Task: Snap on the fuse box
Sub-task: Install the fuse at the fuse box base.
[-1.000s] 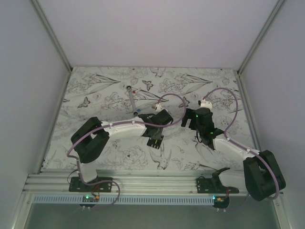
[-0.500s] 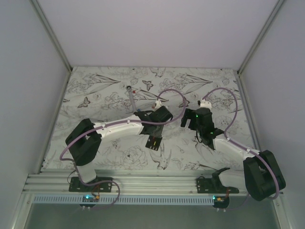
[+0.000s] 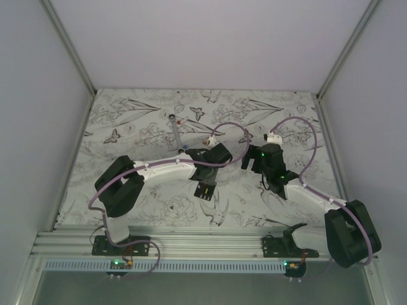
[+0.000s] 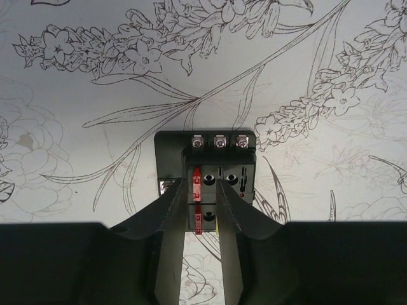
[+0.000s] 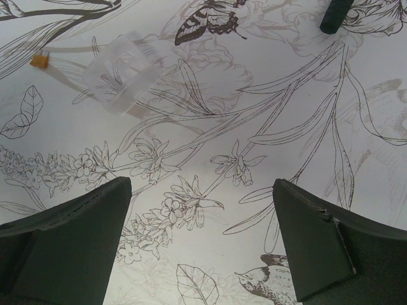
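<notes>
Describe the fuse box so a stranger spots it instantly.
On the flowered table, look mid-table by the tip of the left arm. The fuse box is a small black block; red fuses and three screws distinguish it from the long silver wrench.

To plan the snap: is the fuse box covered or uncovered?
Uncovered. The fuse box shows bare red fuses in the left wrist view; a clear piece lies apart from it.
</notes>
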You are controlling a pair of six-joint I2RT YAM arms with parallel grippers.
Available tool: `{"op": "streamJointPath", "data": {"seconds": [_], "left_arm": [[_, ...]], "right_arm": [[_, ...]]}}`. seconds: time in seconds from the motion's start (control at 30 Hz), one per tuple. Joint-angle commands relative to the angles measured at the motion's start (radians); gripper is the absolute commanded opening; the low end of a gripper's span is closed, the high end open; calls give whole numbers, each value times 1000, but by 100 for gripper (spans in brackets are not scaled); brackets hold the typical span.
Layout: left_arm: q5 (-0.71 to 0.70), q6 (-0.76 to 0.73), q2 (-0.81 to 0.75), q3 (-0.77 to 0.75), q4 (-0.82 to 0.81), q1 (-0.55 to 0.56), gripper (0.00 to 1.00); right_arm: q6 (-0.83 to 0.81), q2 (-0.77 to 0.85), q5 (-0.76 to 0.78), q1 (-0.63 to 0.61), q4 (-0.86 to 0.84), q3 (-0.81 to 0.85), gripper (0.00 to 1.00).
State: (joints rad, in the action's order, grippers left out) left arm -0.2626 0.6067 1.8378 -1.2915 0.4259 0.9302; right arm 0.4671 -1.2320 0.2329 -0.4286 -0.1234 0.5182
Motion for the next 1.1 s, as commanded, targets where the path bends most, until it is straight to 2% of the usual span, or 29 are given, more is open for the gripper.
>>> {"op": "streamJointPath", "data": {"seconds": [0.0, 0.73, 1.07], "left_arm": [[-13, 7, 12, -17, 57, -2, 27], [-4, 9, 37, -30, 75, -2, 18], [3, 13, 44, -37, 80, -5, 8]], "right_arm": [[-3, 3, -2, 7, -33, 11, 100], [-2, 7, -1, 7, -32, 11, 100], [-1, 6, -1, 7, -31, 12, 100]]}}
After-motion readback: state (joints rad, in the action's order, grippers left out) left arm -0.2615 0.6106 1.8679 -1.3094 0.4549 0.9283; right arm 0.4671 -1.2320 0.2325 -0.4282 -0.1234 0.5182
